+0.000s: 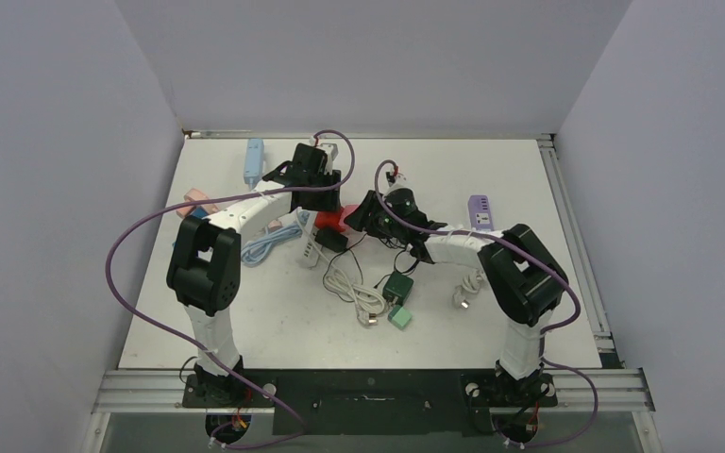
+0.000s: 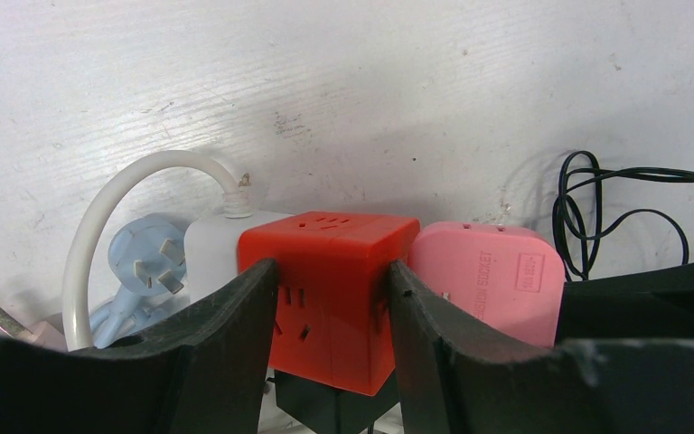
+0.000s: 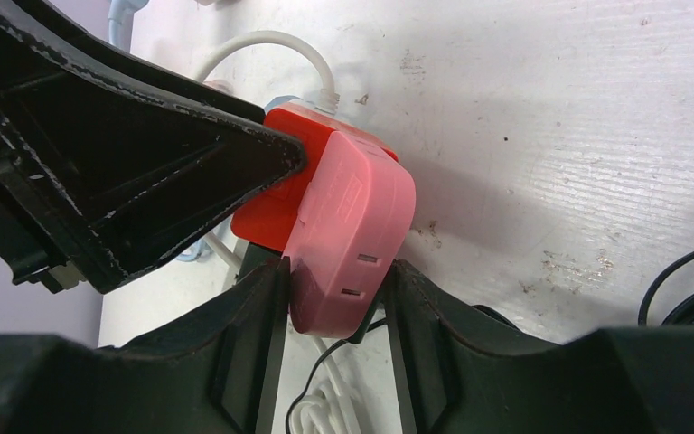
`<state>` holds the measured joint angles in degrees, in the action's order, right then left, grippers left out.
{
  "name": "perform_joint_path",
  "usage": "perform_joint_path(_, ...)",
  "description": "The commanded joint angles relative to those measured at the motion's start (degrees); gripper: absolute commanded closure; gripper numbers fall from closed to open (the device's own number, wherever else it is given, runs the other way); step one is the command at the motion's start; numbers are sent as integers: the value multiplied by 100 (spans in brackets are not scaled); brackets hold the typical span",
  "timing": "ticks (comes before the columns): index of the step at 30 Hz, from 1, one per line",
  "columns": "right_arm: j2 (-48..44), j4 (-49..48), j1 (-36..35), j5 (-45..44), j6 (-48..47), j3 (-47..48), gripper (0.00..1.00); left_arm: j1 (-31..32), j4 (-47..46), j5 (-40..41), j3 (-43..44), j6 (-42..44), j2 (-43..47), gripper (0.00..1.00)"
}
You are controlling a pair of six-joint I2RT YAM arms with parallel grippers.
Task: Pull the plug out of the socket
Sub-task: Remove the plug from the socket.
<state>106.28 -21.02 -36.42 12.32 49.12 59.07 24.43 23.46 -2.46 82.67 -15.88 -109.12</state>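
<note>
Bracing red socket cube [image 2: 325, 244]: left hand [image 2: 334, 276] clamped on it. Right hand [image 3: 336, 271] straddles pink plug [image 3: 354, 206], grip unclear. Plug seated; pull not yet done.

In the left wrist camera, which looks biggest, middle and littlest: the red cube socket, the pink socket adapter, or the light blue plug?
1. red cube socket: looks biggest, but only a little. It is partly hidden, so first and second place are unsure.
2. pink socket adapter: nearly the same size.
3. light blue plug: clearly the littlest.
</note>
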Motion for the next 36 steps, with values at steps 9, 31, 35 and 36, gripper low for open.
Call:
perform_joint_path(9,329,-585,30,111,292,342,60,-25,491,4,-67,85,-276,57)
perform_joint_path(31,513,-406,30,-273,414,661,63,-28,505,8,-49,94,-303,58)
perform_joint_path(35,427,-400,30,-388,405,630,74,-39,506,64,-50,124,-340,58)
perform_joint_path(36,410,-401,30,-403,417,624,77,-43,513,81,-38,128,-358,58)
